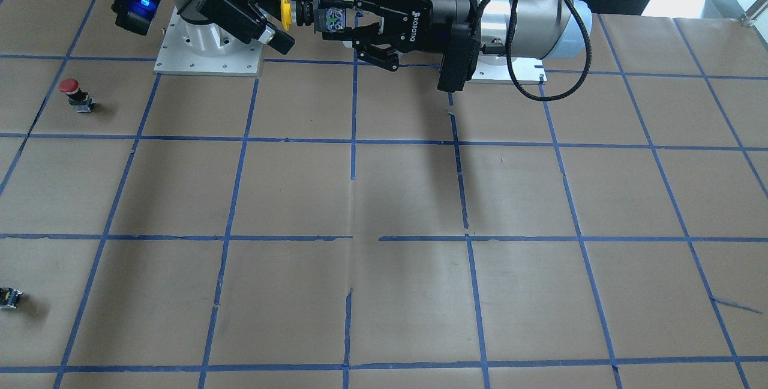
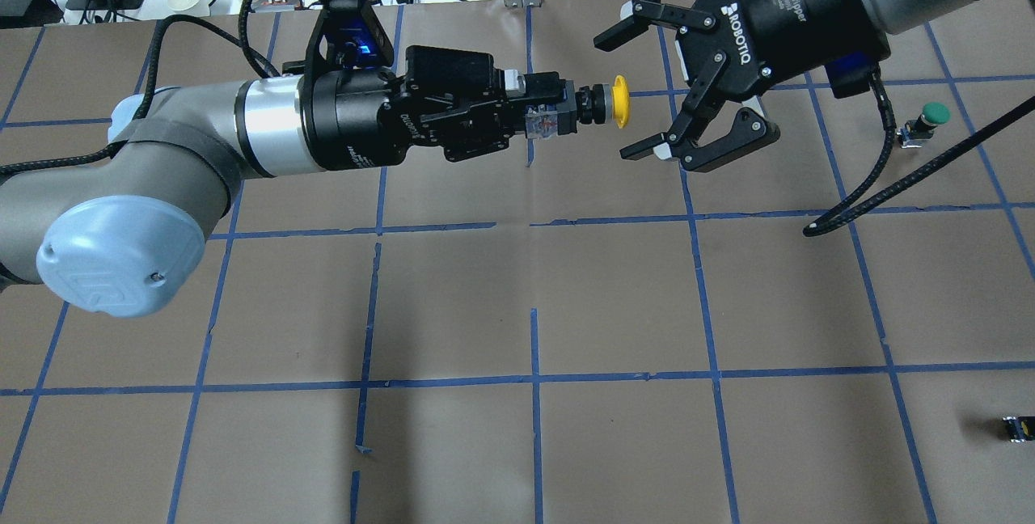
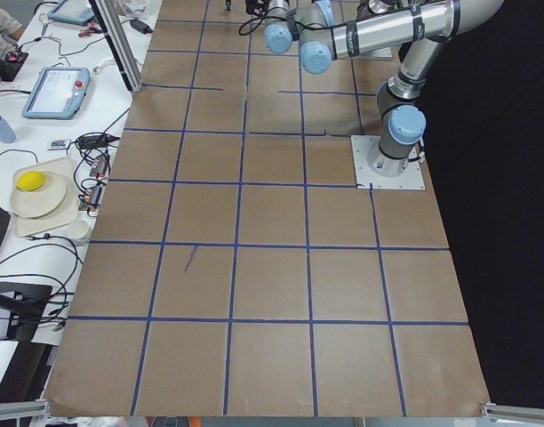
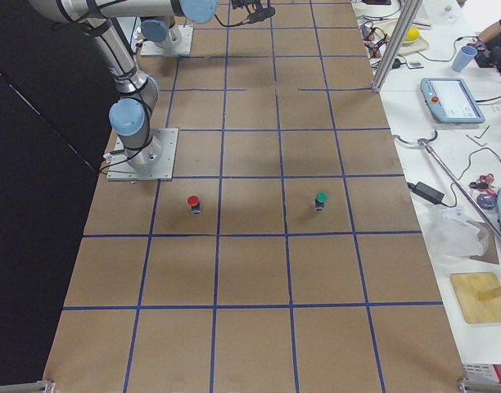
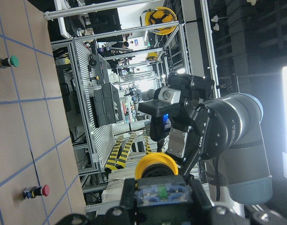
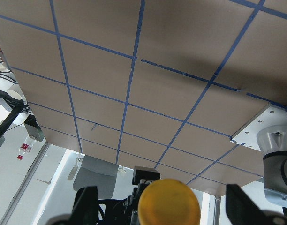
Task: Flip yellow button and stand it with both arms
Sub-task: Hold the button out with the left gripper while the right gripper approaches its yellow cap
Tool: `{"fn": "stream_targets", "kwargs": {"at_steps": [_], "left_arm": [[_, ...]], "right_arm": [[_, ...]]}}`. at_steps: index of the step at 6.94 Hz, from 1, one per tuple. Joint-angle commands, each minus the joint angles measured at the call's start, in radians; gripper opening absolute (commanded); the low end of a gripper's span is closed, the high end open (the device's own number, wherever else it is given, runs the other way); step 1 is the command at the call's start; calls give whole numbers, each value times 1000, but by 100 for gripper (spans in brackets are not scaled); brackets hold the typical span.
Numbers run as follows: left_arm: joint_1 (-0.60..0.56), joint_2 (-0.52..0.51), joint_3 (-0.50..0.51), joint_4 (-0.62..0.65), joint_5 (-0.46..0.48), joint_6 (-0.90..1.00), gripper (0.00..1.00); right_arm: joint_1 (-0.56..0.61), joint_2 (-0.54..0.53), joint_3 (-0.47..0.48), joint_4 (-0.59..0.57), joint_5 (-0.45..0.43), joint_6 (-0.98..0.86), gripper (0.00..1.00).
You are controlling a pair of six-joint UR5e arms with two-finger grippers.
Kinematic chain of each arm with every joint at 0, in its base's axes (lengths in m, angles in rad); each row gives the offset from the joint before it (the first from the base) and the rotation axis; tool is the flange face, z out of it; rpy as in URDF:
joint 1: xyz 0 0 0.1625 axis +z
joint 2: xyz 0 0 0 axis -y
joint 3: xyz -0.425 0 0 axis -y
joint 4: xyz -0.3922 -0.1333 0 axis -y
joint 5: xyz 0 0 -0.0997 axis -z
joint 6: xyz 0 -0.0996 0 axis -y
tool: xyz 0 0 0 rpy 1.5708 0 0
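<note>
The yellow button [image 2: 620, 101] is held level in the air, its yellow cap pointing at my right gripper. My left gripper [image 2: 543, 118] is shut on its grey contact block [image 1: 330, 20]. My right gripper [image 2: 624, 97] is open, with one finger on each side of the cap and not touching it. In the front view the cap [image 1: 287, 12] sits just off the right gripper [image 1: 268, 14]. The right wrist view shows the cap [image 6: 169, 202] centred between the spread fingers [image 6: 85, 202]. The left wrist view shows the cap [image 5: 156, 165] in front of the right gripper.
A red-capped button [image 1: 73, 92] and a green-capped button [image 2: 930, 118] stand on the brown, blue-taped table [image 2: 534, 289]. Both arm bases stand at the robot's edge.
</note>
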Motion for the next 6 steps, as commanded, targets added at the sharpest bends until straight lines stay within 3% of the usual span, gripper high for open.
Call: {"fn": "stream_targets", "kwargs": {"at_steps": [1, 2, 3, 4, 6], "left_arm": [[0, 1, 0, 2, 0, 0, 11], [0, 1, 0, 0, -2, 0, 11], [0, 1, 0, 0, -2, 0, 11], [0, 1, 0, 2, -2, 2, 11], [0, 3, 0, 2, -2, 2, 11]], "right_arm": [[1, -27, 5, 34, -4, -2, 95], [1, -27, 4, 37, -4, -1, 91], [1, -27, 4, 37, -2, -1, 78], [1, -26, 4, 37, -2, -1, 56], [0, -26, 4, 34, -1, -1, 30]]}}
